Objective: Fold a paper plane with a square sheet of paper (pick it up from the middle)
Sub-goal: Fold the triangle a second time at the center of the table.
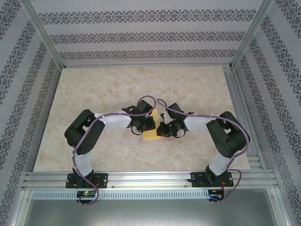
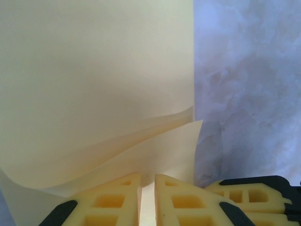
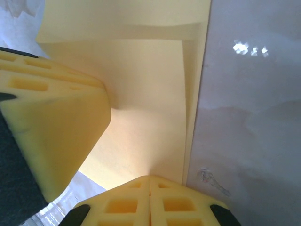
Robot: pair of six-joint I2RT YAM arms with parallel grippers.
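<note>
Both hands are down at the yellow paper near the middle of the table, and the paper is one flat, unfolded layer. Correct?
Not flat: the paper is folded, and the left wrist view shows one layer's edge over another. The left hand and right hand are indeed down at it, near the middle of the table.

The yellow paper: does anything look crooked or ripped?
No rips. The square sheet of paper is folded unevenly: in the left wrist view its upper layer bows off the lower one, and their right edges don't match.
</note>
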